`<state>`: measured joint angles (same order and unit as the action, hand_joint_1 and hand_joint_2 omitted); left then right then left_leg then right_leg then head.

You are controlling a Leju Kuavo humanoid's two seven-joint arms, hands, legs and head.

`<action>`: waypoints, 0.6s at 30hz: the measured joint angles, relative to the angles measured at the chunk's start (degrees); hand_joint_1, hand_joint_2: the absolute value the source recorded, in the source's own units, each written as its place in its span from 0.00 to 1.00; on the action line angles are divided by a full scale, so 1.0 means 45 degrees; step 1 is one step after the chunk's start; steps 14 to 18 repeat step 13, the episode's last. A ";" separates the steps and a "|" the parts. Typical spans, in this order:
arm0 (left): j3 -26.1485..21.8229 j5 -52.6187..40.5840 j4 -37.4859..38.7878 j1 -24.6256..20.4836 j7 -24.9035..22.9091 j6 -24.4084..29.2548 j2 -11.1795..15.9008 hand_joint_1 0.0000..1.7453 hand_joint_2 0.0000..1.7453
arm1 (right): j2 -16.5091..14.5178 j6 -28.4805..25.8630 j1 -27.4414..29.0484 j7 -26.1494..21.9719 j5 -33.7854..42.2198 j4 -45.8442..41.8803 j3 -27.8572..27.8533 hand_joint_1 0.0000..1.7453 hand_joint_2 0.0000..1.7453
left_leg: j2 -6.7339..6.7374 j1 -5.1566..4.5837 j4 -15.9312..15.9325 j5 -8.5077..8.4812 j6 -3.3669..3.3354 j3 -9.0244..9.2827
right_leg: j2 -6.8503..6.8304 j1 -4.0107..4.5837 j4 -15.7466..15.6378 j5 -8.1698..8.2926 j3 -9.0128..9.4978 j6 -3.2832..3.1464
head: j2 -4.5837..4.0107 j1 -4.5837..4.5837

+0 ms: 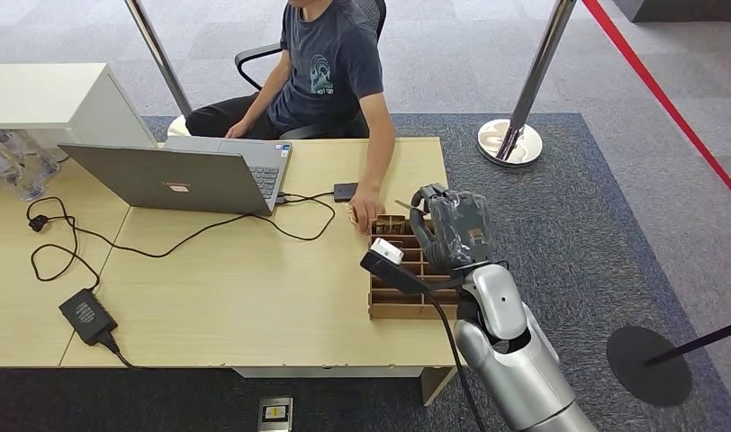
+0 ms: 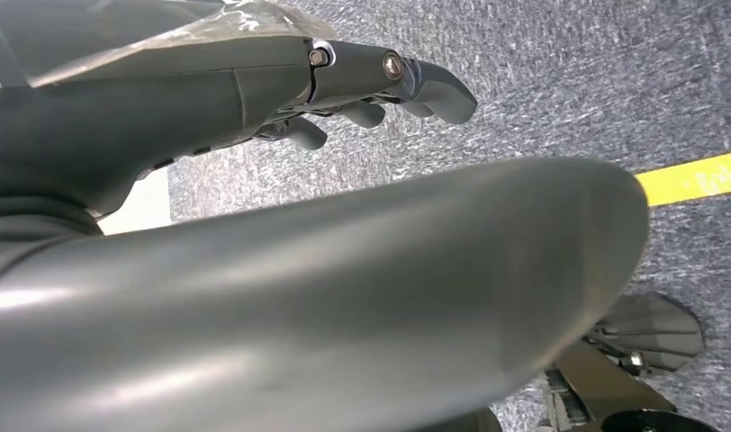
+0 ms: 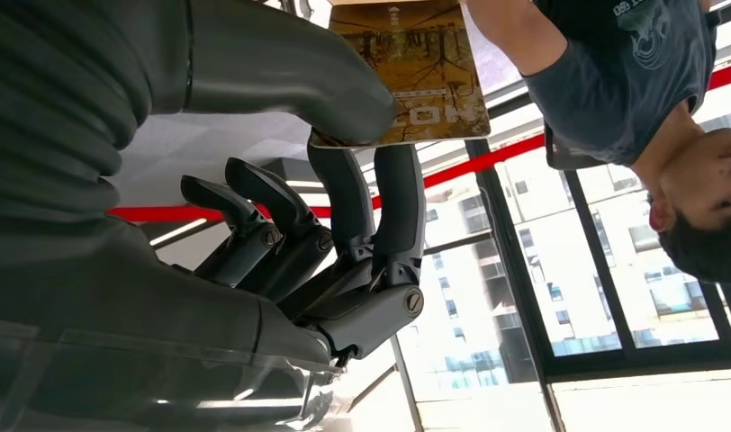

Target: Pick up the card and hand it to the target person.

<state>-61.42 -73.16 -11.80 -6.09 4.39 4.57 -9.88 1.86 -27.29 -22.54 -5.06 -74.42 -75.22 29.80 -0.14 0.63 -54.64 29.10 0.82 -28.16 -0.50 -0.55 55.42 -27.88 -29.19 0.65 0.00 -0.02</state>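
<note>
My right hand (image 1: 452, 225) is raised over the far end of the cardboard divider box (image 1: 402, 310), and it pinches a brown printed card (image 3: 416, 67) between thumb and fingers (image 3: 362, 193). In the head view the card (image 1: 405, 206) shows as a thin edge sticking out toward the person. The person (image 1: 330, 67) in a dark T-shirt sits behind the desk, one hand (image 1: 365, 214) resting on the tabletop just beside the box and the card. My left hand (image 2: 281, 99) hangs over grey carpet with its fingers open and nothing in it.
A grey laptop (image 1: 186, 175) stands open on the wooden desk (image 1: 227, 297), with black cables, a power brick (image 1: 86, 316) and a small black device (image 1: 345, 191). A stanchion base (image 1: 509, 142) lies on the carpet and red tape is stretched above it to the right.
</note>
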 joint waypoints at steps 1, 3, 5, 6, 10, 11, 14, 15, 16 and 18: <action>0.0000 -0.0007 0.0000 0.0000 -0.0045 -0.0002 0.0000 0.00 0.00 | -0.0022 -0.0004 -0.0044 -0.0024 0.0069 0.0042 0.0012 1.00 1.00 | 0.0000 0.0000 0.0000 0.0000 0.0000 0.0000 | 0.0000 0.0000 0.0000 0.0000 0.0000 0.0000 | 0.0000 0.0000; 0.0000 -0.0008 0.0000 0.0001 -0.0093 -0.0012 0.0000 0.00 0.00 | -0.0073 -0.0021 -0.0167 -0.0108 0.0216 0.0164 0.0035 1.00 1.00 | 0.0000 0.0000 0.0000 0.0000 0.0000 -0.0001 | 0.0000 0.0000 0.0000 0.0000 0.0000 0.0000 | 0.0000 0.0000; 0.0000 -0.0001 0.0000 0.0009 -0.0096 -0.0018 0.0000 0.00 0.00 | -0.0143 -0.0039 -0.0325 -0.0188 0.0317 0.0322 0.0056 1.00 1.00 | 0.0000 0.0000 0.0000 0.0000 0.0000 -0.0002 | 0.0000 0.0000 0.0000 0.0000 0.0000 0.0000 | 0.0000 0.0000; 0.0000 0.0007 0.0000 0.0014 -0.0090 -0.0012 0.0000 0.00 0.00 | -0.0188 -0.0040 -0.0410 -0.0206 0.0338 0.0404 0.0062 1.00 1.00 | 0.0000 0.0000 0.0000 0.0000 0.0000 -0.0002 | 0.0000 0.0000 0.0000 0.0000 0.0000 0.0000 | 0.0000 0.0000; 0.0000 0.0030 0.0000 0.0025 -0.0055 0.0004 0.0000 0.00 0.00 | -0.0386 -0.0032 -0.0689 -0.0215 0.0365 0.0678 0.0073 1.00 1.00 | -0.0001 0.0000 0.0000 0.0000 0.0000 -0.0002 | 0.0000 0.0000 0.0000 0.0000 -0.0001 0.0000 | -0.0002 0.0000; 0.0000 0.0030 0.0000 0.0026 -0.0053 0.0004 0.0000 0.00 0.00 | -0.0425 -0.0030 -0.0729 -0.0213 0.0369 0.0723 0.0078 1.00 1.00 | -0.0002 0.0000 0.0000 0.0000 0.0000 -0.0002 | 0.0000 0.0000 0.0001 0.0000 -0.0001 0.0000 | -0.0002 0.0001; 0.0000 0.0030 0.0000 0.0027 -0.0047 0.0004 0.0000 0.00 0.00 | -0.0476 -0.0030 -0.0776 -0.0205 0.0373 0.0797 0.0085 1.00 1.00 | -0.0002 0.0001 0.0000 0.0000 0.0000 -0.0002 | 0.0000 0.0000 0.0001 0.0000 -0.0001 0.0000 | -0.0004 0.0002; 0.0000 0.0030 0.0000 0.0027 -0.0047 0.0004 0.0000 0.00 0.00 | -0.0476 -0.0030 -0.0776 -0.0205 0.0373 0.0797 0.0085 1.00 1.00 | -0.0002 0.0001 0.0000 0.0000 0.0000 -0.0002 | 0.0000 0.0000 0.0001 0.0000 -0.0001 0.0000 | -0.0004 0.0002; 0.0000 0.0030 0.0000 0.0027 -0.0047 0.0004 0.0000 0.00 0.00 | -0.0476 -0.0030 -0.0776 -0.0205 0.0373 0.0797 0.0085 1.00 1.00 | -0.0002 0.0001 0.0000 0.0000 0.0000 -0.0002 | 0.0000 0.0000 0.0001 0.0000 -0.0001 0.0000 | -0.0004 0.0002; 0.0000 0.0030 0.0000 0.0027 -0.0047 0.0004 0.0000 0.00 0.00 | -0.0476 -0.0030 -0.0776 -0.0205 0.0373 0.0797 0.0085 1.00 1.00 | -0.0002 0.0001 0.0000 0.0000 0.0000 -0.0002 | 0.0000 0.0000 0.0001 0.0000 -0.0001 0.0000 | -0.0004 0.0002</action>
